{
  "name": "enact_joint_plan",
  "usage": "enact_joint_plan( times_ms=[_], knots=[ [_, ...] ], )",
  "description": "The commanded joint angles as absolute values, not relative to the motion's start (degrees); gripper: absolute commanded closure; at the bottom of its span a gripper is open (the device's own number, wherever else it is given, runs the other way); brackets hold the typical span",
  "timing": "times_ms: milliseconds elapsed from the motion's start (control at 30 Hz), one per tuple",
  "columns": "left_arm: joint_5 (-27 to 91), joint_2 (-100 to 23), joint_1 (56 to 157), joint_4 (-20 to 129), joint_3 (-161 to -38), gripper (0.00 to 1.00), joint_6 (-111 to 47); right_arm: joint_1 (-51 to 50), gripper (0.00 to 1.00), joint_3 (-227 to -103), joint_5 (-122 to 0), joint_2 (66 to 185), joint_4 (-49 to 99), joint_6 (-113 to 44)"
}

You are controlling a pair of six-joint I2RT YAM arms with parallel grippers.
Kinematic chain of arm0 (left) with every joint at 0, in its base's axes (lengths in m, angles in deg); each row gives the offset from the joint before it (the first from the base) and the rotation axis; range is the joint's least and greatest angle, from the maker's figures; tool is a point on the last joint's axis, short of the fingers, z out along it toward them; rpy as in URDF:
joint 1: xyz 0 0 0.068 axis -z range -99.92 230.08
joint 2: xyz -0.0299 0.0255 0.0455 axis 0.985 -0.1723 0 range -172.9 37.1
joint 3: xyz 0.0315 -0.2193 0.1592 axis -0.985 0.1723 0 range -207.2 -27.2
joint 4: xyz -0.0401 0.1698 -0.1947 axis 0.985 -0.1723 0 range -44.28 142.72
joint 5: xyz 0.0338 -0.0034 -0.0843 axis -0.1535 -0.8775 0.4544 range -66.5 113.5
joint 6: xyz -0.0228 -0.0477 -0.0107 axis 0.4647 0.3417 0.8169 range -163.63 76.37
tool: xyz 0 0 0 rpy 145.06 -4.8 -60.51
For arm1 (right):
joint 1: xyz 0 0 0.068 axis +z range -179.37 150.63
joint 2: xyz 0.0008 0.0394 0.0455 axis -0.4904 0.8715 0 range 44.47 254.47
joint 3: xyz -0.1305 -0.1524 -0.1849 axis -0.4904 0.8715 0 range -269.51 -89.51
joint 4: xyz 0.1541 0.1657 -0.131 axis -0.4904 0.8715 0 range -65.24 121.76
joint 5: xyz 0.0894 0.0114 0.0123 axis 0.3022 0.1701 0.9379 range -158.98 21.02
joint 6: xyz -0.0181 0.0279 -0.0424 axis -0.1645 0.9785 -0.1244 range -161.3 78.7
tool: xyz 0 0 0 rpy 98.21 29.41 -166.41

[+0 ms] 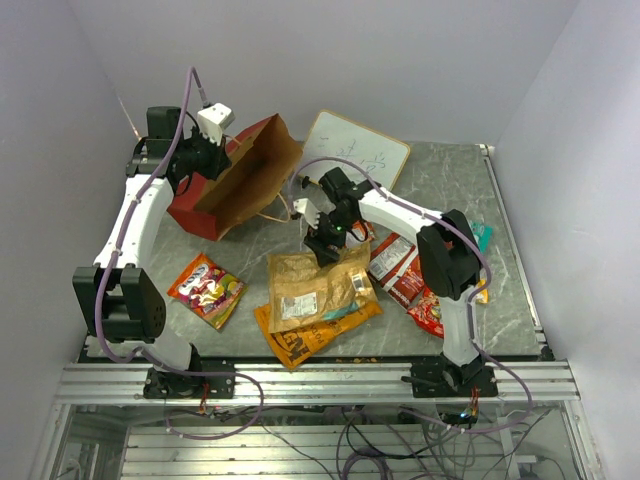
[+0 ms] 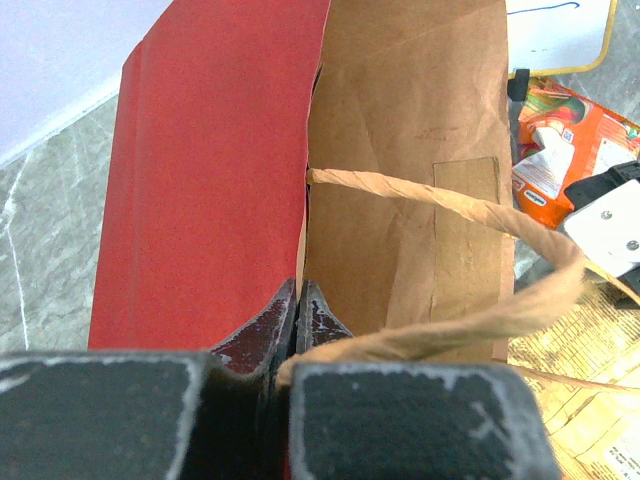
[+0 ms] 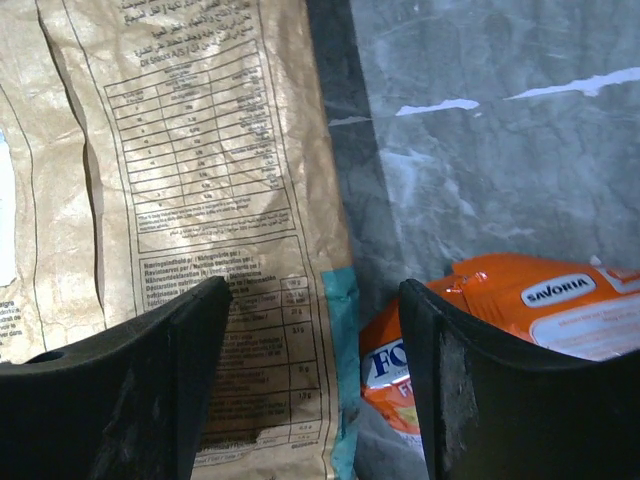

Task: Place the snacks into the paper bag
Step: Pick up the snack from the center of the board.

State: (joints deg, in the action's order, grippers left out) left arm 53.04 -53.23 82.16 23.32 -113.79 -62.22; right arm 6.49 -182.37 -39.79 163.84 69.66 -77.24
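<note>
Grip on my left side is tight: the left gripper (image 2: 296,312) pinches the rim of the tall red paper bag with a brown kraft inside (image 1: 240,180). Its twisted paper handle (image 2: 470,205) loops past the jaws. The bag lies tipped at the back left of the grey marbled table (image 1: 440,180). My right gripper (image 3: 312,295) hangs with fingers wide, holding nothing, over the right edge of the crinkly tan chip bag (image 3: 180,180). That bag lies on a large orange chip bag (image 1: 300,345). A small orange packet (image 3: 500,310) sits just beside.
</note>
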Motion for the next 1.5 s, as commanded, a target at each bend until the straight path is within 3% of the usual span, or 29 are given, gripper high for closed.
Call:
enact_joint_plan(
  times_ms=[0, 233, 333, 700, 1467],
  knots=[
    [52.61, -52.98, 82.73, 25.35, -114.54, 0.93, -61.56, 6.67, 0.31, -184.49, -36.54, 166.03, 73.40, -79.84],
    [52.25, -52.89, 82.76, 25.47, -114.28, 0.93, -61.48, 5.96, 0.37, -185.76, -33.05, 168.80, 77.22, -80.91],
    [52.26, -52.96, 82.71, 25.48, -114.39, 0.93, -61.45, 5.10, 0.45, -186.78, -30.07, 169.33, 78.99, -81.19],
    [52.36, -53.49, 82.72, 24.84, -115.01, 0.93, -61.64, 1.19, 1.00, -194.12, -21.77, 169.70, 85.86, -81.59],
    [57.40, -50.09, 82.97, 24.70, -112.38, 0.93, -62.29, 0.96, 1.00, -201.25, -21.22, 149.98, 92.21, -88.59]
  ],
)
